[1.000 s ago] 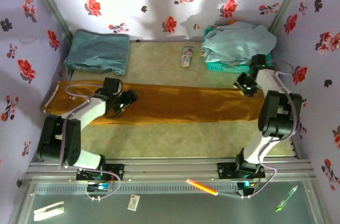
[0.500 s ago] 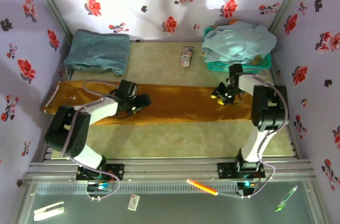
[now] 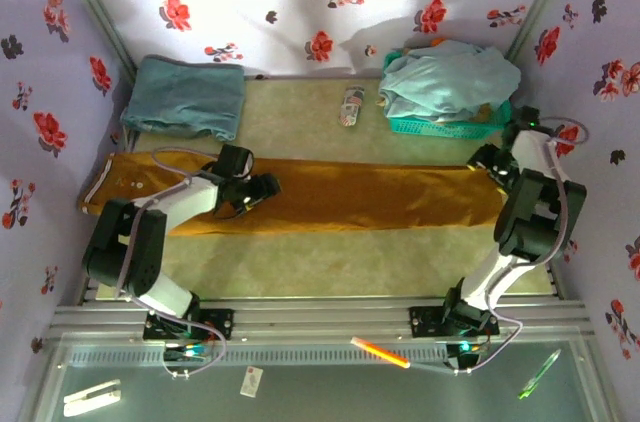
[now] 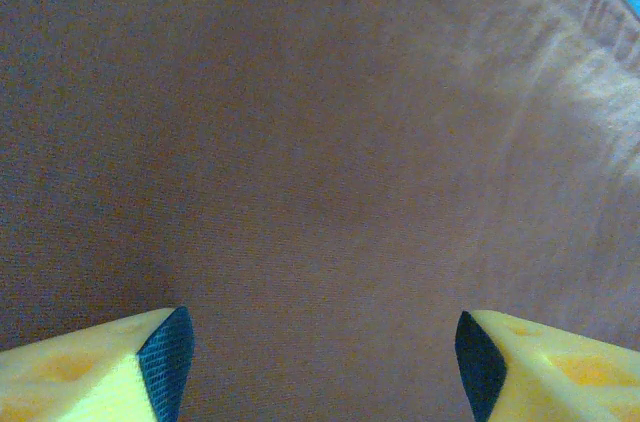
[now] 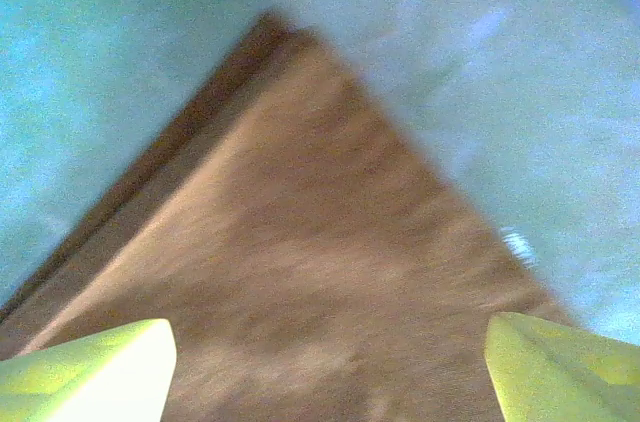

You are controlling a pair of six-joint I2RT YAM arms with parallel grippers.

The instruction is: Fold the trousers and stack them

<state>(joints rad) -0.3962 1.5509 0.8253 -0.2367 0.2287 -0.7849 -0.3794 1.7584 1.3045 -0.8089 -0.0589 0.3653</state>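
Beige mat [image 3: 300, 252] bears long mustard-brown cloth trousers [image 3: 340, 197] — left gripper [image 3: 262, 187] and right gripper [image 3: 490, 162] gape, empty; advise pinching hem corner squarely.

Across the middle of the table [image 3: 300, 262], left to right: the trousers [image 3: 350, 197], waistband at the left end. Behind them at the back left, a folded cloth [image 3: 185, 97]. At the back right, a basket [image 3: 430, 126] with clothes [image 3: 445, 77] heaped in it (spilling over its rim). Between the two, a small item [image 3: 352, 107]. Over the trousers left of middle, the left gripper [image 3: 268, 187]; at their right end, the right gripper [image 3: 492, 164].
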